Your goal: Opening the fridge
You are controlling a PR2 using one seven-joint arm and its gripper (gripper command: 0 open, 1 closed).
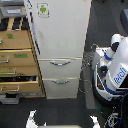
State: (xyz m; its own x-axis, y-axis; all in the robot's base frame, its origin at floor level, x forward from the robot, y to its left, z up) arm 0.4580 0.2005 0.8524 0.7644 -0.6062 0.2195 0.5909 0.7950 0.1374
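Fridge door shut; its vertical handle runs up-down on the fridge's exterior-view-left edge — robot body stands opposite, right of fridge. Gripper not visible — jaw state unknown.

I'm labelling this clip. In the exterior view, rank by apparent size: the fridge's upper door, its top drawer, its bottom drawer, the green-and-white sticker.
1. upper door
2-3. top drawer and bottom drawer: look alike, unranked
4. sticker

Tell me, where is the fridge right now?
In the exterior view, the fridge stands in the middle, door shut, between the wooden drawer cabinet on the view's left and the robot on its right.
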